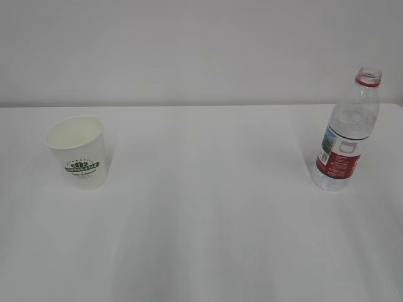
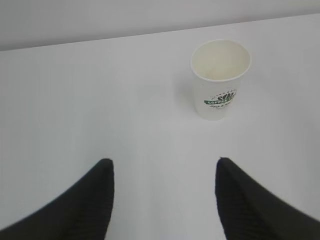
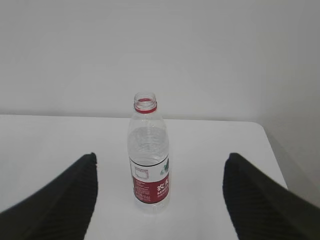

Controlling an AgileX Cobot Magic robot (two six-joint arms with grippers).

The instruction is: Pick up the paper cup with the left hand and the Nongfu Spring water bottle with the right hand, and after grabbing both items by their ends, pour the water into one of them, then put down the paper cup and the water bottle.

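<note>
Both grippers hang open and empty: the left gripper short of the cup, the right gripper facing the bottle. The cup stands upright toward the table's left edge, the bottle uncapped near the right edge. A clumsy approach could topple the light cup or spill the bottle off that edge.

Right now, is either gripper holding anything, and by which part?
Nothing is held. The left gripper is open, short of the white paper cup; the right gripper is open, short of the clear plastic water bottle.
</note>
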